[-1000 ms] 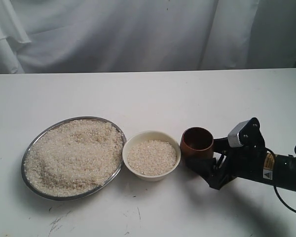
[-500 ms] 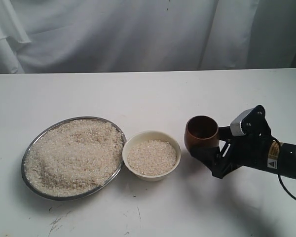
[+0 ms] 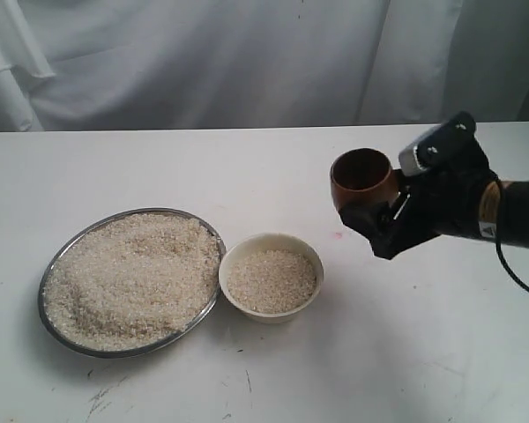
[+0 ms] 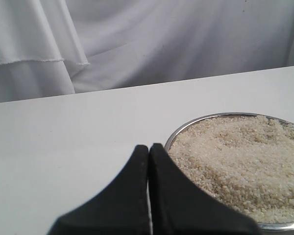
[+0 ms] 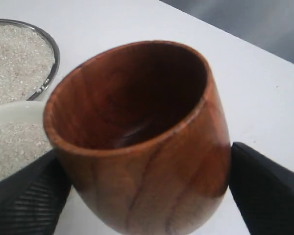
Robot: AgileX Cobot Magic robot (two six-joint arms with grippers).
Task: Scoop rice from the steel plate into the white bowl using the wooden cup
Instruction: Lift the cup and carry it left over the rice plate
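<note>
- Left gripper (image 4: 148, 150): seen in left wrist view only. Black fingers pressed together w/ nothing between them, well above the white table (image 3: 247, 167), just beside the plate's near edge.
- Steel plate (image 3: 145, 211): far left of exterior view, flat on table. Wide, shallow, shiny silver w/ thin rim. Largest vessel here.
- Rice (image 3: 132, 278): off-white to beige dry grains, heaped nearly rim to rim in the plate. Loose and free-flowing, so prob. easy to dig into but quick to spill off a tilted lip.
- White bowl (image 3: 271, 315): touching or almost touching the plate's right edge. Small, cream, thick-walled, already holding rice well below the brim, so some room left, by the look of it.
- Wooden cup (image 3: 363, 181): right of centre, lifted off the table, beyond and right of the bowl, well apart from the plate. Reddish-brown, barrel-shaped, visible grain, no handle. Mouth up, slightly tilted. Inside looks dark and empty in right wrist view.
- Handling, as a guess: cup is light, stiff, not fragile. Its smooth curved wall could twist or slip in a pinch. Best hold is across the lower belly, approx. where it's held now, leaving the lip free to scoop.
- Right gripper (image 3: 370, 211): at the right side, black fingers pinching the cup from opposite sides, below the rim.
</note>
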